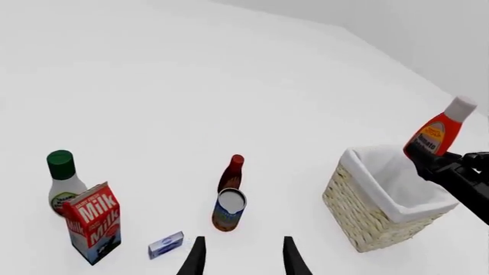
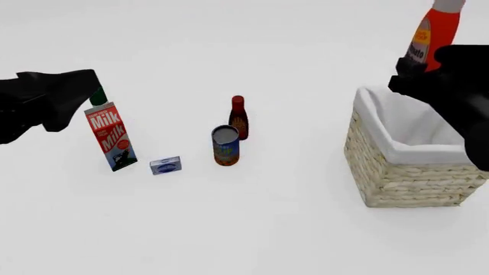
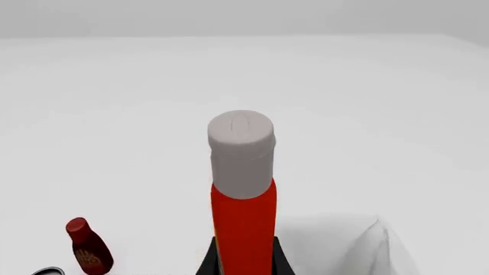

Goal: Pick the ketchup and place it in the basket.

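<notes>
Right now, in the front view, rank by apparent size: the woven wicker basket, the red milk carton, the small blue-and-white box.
1. Woven wicker basket, clearly largest.
2. Red milk carton.
3. Small blue-and-white box, smallest.
All sit at similar depth, so the order looks reliable.

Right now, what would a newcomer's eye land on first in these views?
First, the ketchup held aloft, cap up, by the right gripper, over the far edge of the basket at the table's right. Next, the cluster at centre-left: milk carton, small blue box, can and dark maroon bottle. The left gripper hangs open and empty.
</notes>
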{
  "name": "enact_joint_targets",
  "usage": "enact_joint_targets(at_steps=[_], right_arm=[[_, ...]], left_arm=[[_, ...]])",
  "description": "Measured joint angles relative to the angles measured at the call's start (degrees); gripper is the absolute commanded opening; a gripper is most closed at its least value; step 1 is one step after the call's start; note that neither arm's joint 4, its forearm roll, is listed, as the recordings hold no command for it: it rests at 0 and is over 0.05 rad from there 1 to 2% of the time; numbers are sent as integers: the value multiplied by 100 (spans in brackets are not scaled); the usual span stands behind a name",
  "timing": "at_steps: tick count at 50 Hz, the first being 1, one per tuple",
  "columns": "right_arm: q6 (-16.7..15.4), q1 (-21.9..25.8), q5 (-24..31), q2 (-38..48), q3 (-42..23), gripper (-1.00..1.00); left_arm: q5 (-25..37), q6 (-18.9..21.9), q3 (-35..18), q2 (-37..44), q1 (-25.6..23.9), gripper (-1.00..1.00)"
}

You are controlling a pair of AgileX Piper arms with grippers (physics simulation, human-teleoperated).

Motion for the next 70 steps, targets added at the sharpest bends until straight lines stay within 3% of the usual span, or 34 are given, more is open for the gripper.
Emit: enact_joint_targets(at_steps=[30, 70], right_arm=[[44, -698, -217, 402, 141, -100], [176, -1199, -663, 1389, 49, -100]], left_arm=[[-119, -51, 51, 84, -44, 100], [-210, -82, 98, 159, -31, 100]])
